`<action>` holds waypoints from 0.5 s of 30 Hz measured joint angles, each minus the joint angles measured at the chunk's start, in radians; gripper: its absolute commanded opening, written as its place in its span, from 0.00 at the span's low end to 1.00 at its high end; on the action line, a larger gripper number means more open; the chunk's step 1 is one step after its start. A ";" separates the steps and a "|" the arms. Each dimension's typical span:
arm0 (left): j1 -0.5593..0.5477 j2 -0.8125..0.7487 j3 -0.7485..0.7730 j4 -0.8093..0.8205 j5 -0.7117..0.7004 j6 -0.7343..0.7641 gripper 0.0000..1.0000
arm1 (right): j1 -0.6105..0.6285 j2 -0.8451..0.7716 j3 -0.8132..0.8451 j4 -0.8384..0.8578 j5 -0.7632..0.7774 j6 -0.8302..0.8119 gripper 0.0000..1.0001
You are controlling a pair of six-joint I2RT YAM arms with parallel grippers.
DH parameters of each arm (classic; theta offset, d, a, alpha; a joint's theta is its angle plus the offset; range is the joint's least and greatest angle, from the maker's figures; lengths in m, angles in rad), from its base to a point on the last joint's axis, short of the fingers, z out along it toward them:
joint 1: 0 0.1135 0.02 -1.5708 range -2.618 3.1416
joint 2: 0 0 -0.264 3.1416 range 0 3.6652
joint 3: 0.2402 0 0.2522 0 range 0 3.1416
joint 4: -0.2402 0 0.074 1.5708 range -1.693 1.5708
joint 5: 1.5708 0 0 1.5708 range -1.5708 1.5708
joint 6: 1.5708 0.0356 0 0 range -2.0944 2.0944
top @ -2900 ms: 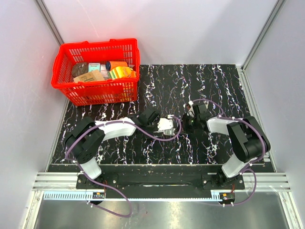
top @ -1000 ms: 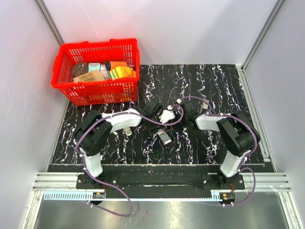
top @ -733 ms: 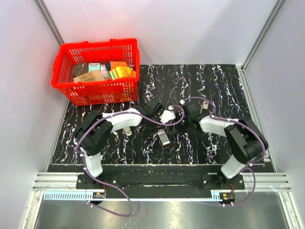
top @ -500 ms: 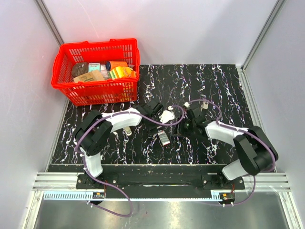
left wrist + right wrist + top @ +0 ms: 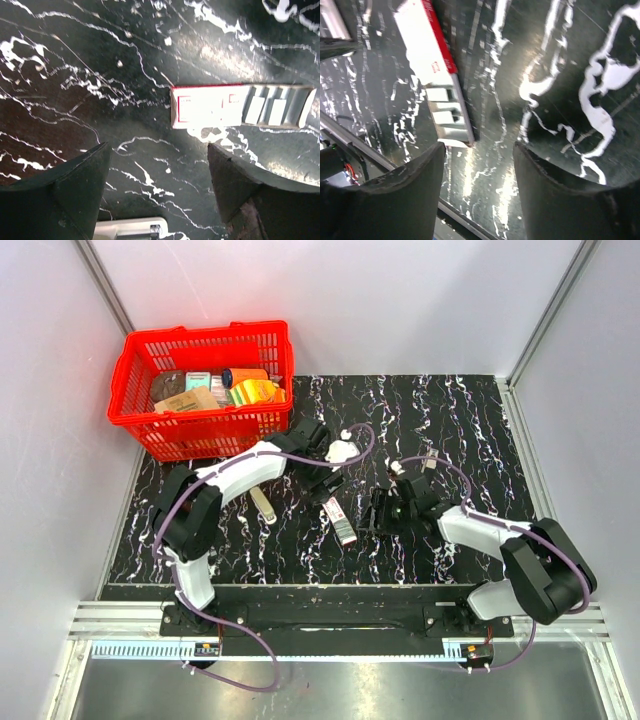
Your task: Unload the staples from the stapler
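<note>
The stapler (image 5: 263,507), a short pale beige strip, lies on the black marbled table left of both grippers, apart from them. My left gripper (image 5: 328,478) (image 5: 156,150) hangs open over bare table with nothing between its fingers. My right gripper (image 5: 380,512) (image 5: 479,147) is open too, low over the table and empty. Between the two grippers lies a flat red-and-white packet (image 5: 340,521) (image 5: 240,106) (image 5: 437,75), its tray slid partly out.
A red basket (image 5: 215,435) full of small goods stands at the back left. A small silvery piece (image 5: 429,457) sits by the right arm's purple cable. Grey walls close in the table on three sides.
The right gripper has opened and moved toward the near edge, right of the packet. The left gripper has opened wider and drawn back toward the basket. The packet stays on the table.
</note>
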 measured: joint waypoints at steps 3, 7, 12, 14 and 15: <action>0.005 0.035 0.050 0.000 0.004 -0.040 0.80 | 0.020 0.002 0.030 0.019 0.007 -0.021 0.77; 0.017 0.107 0.098 -0.002 0.006 -0.083 0.77 | 0.094 0.019 0.068 0.045 0.048 -0.059 0.81; 0.047 0.161 0.131 -0.036 0.036 -0.113 0.75 | 0.181 0.047 0.076 0.066 0.129 -0.124 0.81; 0.057 0.167 0.137 -0.049 0.050 -0.119 0.74 | 0.215 0.067 0.082 0.064 0.179 -0.156 0.81; 0.061 0.169 0.140 -0.053 0.055 -0.121 0.74 | 0.228 0.074 0.086 0.063 0.198 -0.168 0.81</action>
